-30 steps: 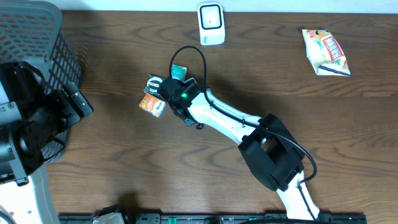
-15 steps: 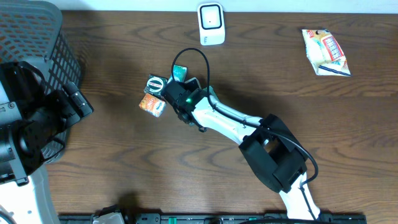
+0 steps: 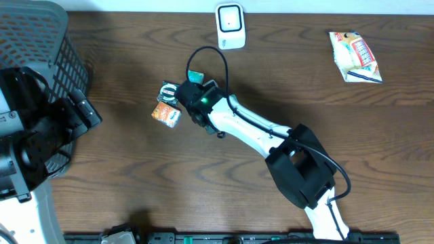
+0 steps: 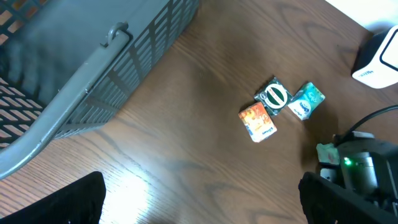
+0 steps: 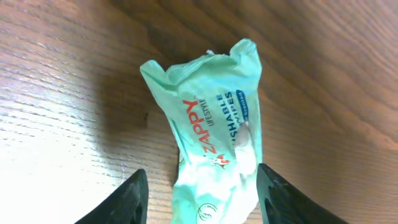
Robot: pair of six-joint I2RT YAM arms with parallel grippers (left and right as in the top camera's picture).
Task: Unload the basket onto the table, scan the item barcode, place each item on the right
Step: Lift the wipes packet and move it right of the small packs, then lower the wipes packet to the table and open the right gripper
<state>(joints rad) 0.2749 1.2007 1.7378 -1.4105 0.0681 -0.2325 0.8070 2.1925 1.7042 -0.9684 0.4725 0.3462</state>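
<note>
Shows green wipes packet (image 5: pixel 214 143) flat on the counter (image 5: pixel 62 93), between the parted, unclamped fingers of the right end effector (image 5: pixel 202 180). Shows left end effector (image 4: pixel 202 199) spread wide, empty. Could pinch loose film only and drop it before the scanner (image 3: pixel 230 26).

Grey mesh basket (image 3: pixel 62 47) sits at the far left edge of the brown wooden table (image 3: pixel 135 169). Mid-table, a small orange box (image 4: pixel 258 120) lies just beside a dark green packet with a round white logo (image 4: pixel 274 95). Far right, a crinkled snack packet (image 3: pixel 354 56) lies flat, well apart.
</note>
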